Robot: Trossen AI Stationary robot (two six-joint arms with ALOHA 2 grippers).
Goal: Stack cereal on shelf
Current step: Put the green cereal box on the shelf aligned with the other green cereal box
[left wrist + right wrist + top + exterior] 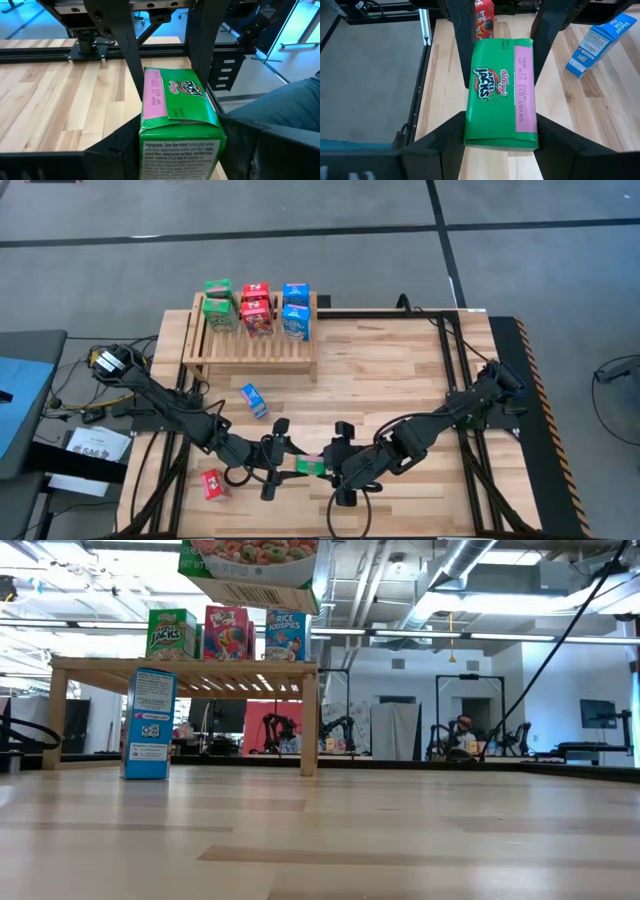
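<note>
1. Six cereal boxes (pixel 256 308) stood on the shelf (pixel 250 345).
2. In front of the shelf, my left gripper (pixel 283 465) and right gripper (pixel 336 470) both clamped the green box (pixel 309 468).
3. A blue box (pixel 254 400) and red box (pixel 212 484) remained on the table (pixel 400 370).

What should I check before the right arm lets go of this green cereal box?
1. Left tool closed on the green box: ok.
2. Left grip firm enough to carry it alone: cannot tell.
3. Right tool gripping the box: ok, not yet released.
4. Box lifted off the table: ok, seen high in the low view.
5. Free bars on the shelf: ok, along its front.
6. Clear route to the shelf: ok, the blue box stands well below.
</note>
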